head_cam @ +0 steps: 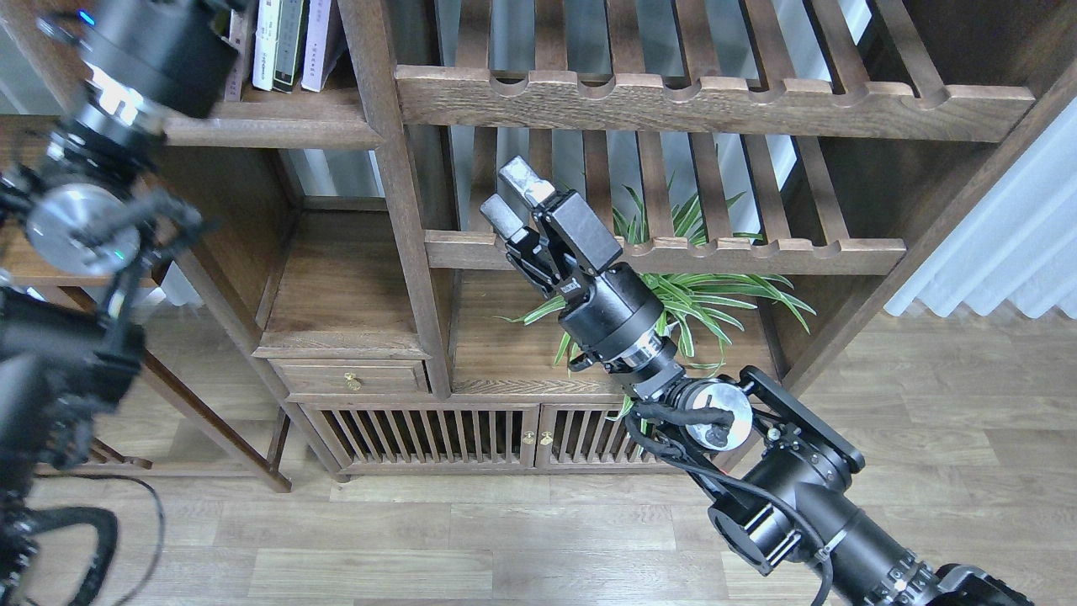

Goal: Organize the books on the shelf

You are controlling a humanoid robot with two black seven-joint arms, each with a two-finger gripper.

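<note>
The shelf [286, 130] is a dark-brown board with a rounded front edge at the top left. Several books [290, 38] stand on it: white, dark and pale lilac spines show. The red and yellow-green books at the row's left end are hidden behind my left arm [143, 59], which reaches up across that end of the shelf. Its gripper is past the top edge of the view. My right gripper [513, 198] hangs in front of the middle slatted rack, right of the post. Its fingers stand apart with nothing between them.
Two slatted racks with notched rails [673, 97] fill the right part of the bookcase. A green potted plant [698, 295] stands under the lower one, behind my right arm. A small drawer [349, 379] and slatted cabinet doors [437, 433] are below. A white curtain [1001, 244] hangs at right.
</note>
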